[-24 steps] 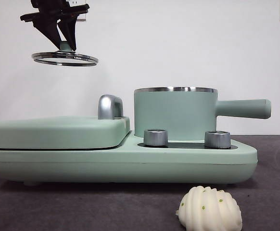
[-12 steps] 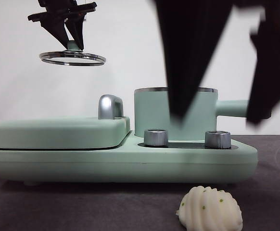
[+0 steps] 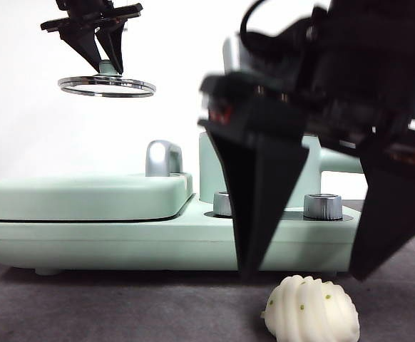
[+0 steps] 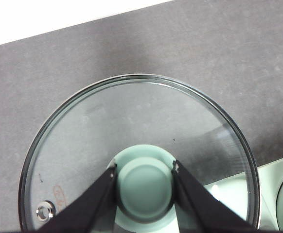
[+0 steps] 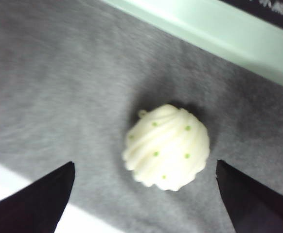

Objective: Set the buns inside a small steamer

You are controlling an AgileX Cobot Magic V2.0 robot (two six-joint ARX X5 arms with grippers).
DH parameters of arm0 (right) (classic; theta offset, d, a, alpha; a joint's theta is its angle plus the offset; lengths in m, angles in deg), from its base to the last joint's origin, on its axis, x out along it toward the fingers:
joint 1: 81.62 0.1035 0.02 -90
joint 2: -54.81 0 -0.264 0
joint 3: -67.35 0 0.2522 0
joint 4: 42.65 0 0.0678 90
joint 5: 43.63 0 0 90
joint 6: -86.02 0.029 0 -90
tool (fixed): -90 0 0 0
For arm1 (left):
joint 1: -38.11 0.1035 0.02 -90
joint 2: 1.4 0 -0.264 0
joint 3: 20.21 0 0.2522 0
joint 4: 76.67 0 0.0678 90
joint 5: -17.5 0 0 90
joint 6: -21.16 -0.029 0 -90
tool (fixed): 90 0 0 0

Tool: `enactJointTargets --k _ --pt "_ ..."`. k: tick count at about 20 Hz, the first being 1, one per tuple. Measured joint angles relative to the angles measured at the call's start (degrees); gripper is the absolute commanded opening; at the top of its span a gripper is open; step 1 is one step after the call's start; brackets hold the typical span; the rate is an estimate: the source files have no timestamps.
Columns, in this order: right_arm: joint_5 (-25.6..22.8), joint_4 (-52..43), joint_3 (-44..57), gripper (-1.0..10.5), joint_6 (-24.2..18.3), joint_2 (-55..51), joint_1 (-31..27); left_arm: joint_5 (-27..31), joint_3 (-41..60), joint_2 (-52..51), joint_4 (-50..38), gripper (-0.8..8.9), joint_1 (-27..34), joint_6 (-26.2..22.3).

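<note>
**A:** Far left, high over the surface [image 3: 122, 313]: your left gripper [image 3: 98, 44] has its fingers [image 4: 95, 204] pinched on the green knob [image 4: 145, 187] of the glass lid [image 3: 107, 86], a steel-rimmed disc hanging level and well clear of the cooker [image 3: 179, 239].

**B:** And below that?

**A:** The flat griddle lid [image 3: 86, 196], matte mint with a chrome handle [image 3: 163, 158], then the small steamer [image 3: 211, 167], a mint pot with a straight side handle [image 3: 339, 162], uncovered and mostly hidden behind your other arm.

**B:** Where is the right gripper?

**A:** Your right gripper [image 3: 304, 274] hangs low in front of the cooker, fingers [image 3: 257, 206] spread wide. The pleated bun [image 3: 312, 311], oval, ridged, cream-white with green flecks, sits on the grey surface just below and between the tips, not yet touched. From the right wrist, the bun [image 5: 167, 146] lies squarely in the gap, its ridges running slantwise across the line joining the fingers.

**B:** So straight down?

**A:** Likely, you drop and close. It looks soft, so grip lightly. The second bun is not in view; I cannot tell whether it is already in the pot.
</note>
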Motion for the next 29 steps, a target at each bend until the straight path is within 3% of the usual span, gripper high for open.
enactJointTargets --k 5,11,16,18,24,29 --pt "0.15 -1.01 0.02 4.5 -1.62 4.76 -1.2 0.0 0.0 0.0 -0.04 0.16 0.0 0.0" --pt "0.11 -1.79 0.02 2.2 -2.99 5.84 -1.27 0.0 0.0 0.02 -0.07 0.16 0.02 0.0" --pt "0.13 -1.25 -0.17 2.2 -3.21 5.81 -1.49 0.02 0.0 0.11 -0.09 0.16 0.0 0.0" --pt "0.17 3.28 -2.56 2.2 -3.78 5.55 -2.12 0.0 0.0 0.11 -0.04 0.16 0.0 0.0" --pt "0.17 25.62 -25.09 2.2 -11.8 4.0 -7.48 0.02 0.0 0.11 -0.04 0.16 0.0 0.0" --pt "0.15 29.11 -44.06 2.2 -21.9 8.11 -20.55 -0.35 0.0 0.11 -0.04 0.16 0.02 0.0"
